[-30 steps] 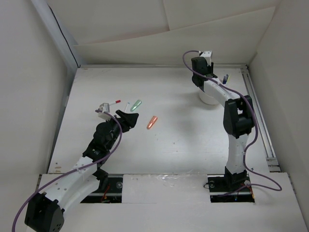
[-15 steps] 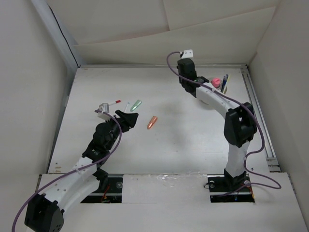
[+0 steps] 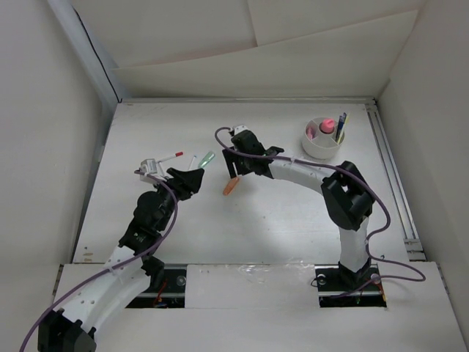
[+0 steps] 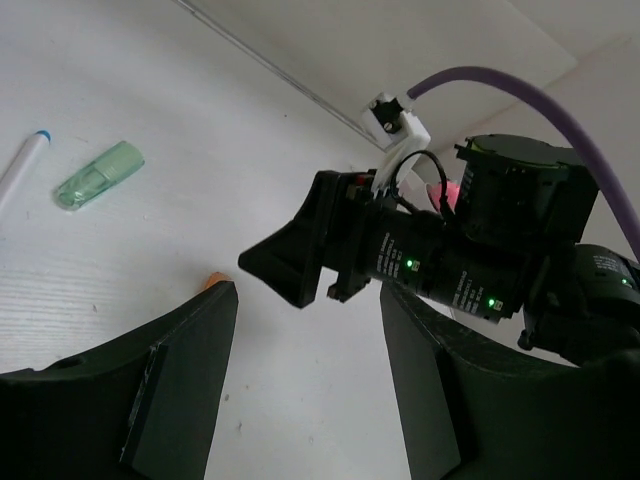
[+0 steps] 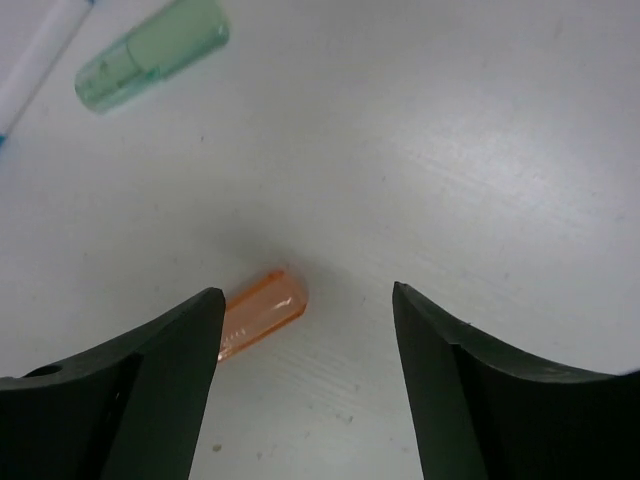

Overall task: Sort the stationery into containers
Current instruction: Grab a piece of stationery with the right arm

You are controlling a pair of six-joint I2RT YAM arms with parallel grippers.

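Observation:
An orange cap lies mid-table. My right gripper hovers just over it, open and holding nothing. In the right wrist view the orange cap lies by the left finger, and my right gripper stands wide. A green cap and a thin white pen lie further left. A white pen with a red tip lies beside my open left gripper. The round white cup at the back right holds a pink-capped item and upright pens.
In the left wrist view the right arm's gripper hangs straight ahead, with the green cap at the left. White walls close in the table; a metal rail runs along its right edge.
My right arm has swung from the cup at the back right to the middle of the table, over the orange cap, and its jaws stand open. The left arm has shifted slightly.

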